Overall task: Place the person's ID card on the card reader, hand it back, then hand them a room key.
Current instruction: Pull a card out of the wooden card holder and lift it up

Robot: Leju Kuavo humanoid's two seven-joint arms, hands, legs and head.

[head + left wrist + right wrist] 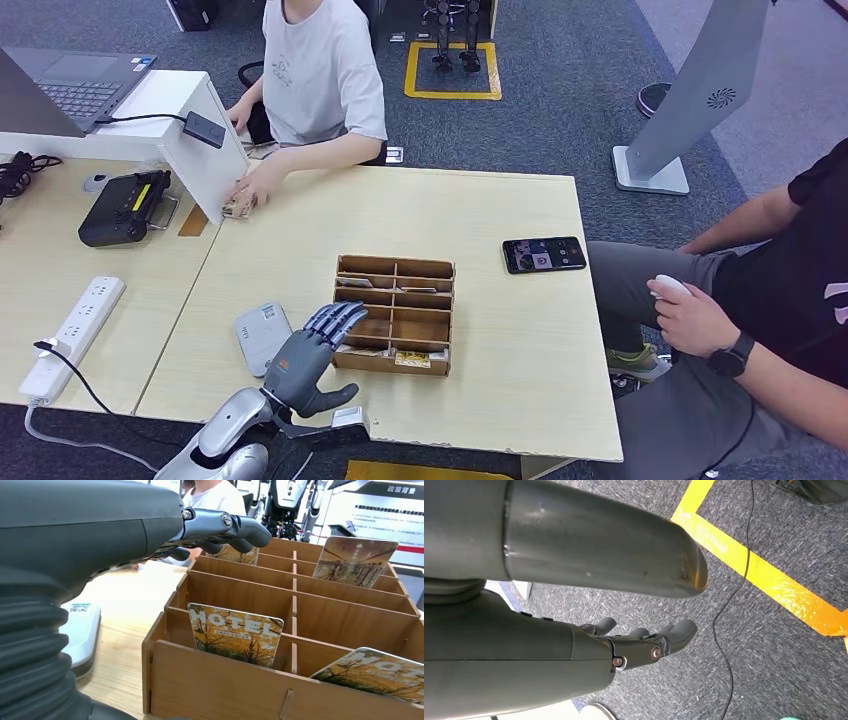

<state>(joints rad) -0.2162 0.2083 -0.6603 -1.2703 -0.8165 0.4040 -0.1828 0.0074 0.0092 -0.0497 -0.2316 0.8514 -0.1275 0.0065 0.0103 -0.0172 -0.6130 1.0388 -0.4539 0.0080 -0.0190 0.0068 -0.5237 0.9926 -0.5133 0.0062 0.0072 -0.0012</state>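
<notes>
Room key cards: you can see them standing in the wooden box [395, 315] on the bench [520, 340]. One HOTEL card [234, 633] sits in a near slot.
Left hand: your left hand [312, 352] is at the box's left side, fingers [338, 318] stretched out over its edge. It holds nothing.
Right hand: your right hand [644, 642] hangs over the carpet [774, 655], fingers loosely bent, with nothing in it.
Card reader: the white reader [262, 335] lies just beside your left hand.
Person: a person's hand [250, 190] rests on the bench's far edge.
</notes>
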